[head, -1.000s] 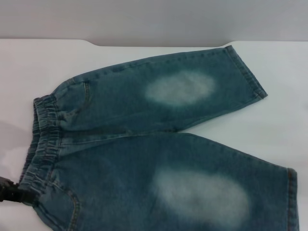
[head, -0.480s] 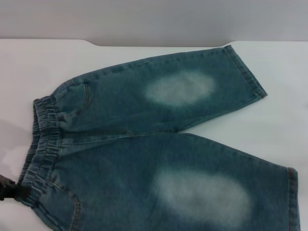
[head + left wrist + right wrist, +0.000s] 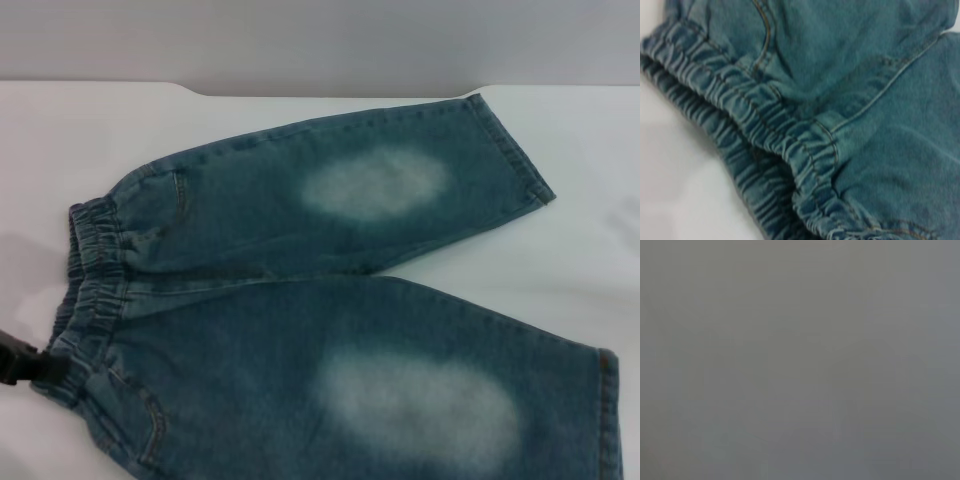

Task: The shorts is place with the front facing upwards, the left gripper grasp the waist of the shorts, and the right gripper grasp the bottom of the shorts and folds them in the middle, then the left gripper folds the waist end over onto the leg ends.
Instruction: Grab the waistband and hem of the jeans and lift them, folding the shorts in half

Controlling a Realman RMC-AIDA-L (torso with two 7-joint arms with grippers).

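Observation:
The shorts (image 3: 300, 320) lie front up on the white table (image 3: 590, 240), a pale oval on each leg. Their gathered elastic waist (image 3: 92, 270) points to the left, and the leg ends (image 3: 520, 150) to the right. The near hem (image 3: 608, 400) shows an orange-red edge. In the head view my left gripper (image 3: 30, 368) is a black shape at the waist's near corner, and the cloth there is drawn toward it. Filling the left wrist view are the elastic waist (image 3: 765, 135) and a front pocket seam (image 3: 765, 40). The right gripper is out of view; the right wrist view is plain grey.
Behind the far leg, the table's back edge (image 3: 330, 95) meets a grey wall. Bare white table shows to the left of the waist and between the two legs at the right.
My left gripper has moved up and away from the near edge. The waist's near corner has shifted with it and bunched slightly. The rest of the shorts lie as before.

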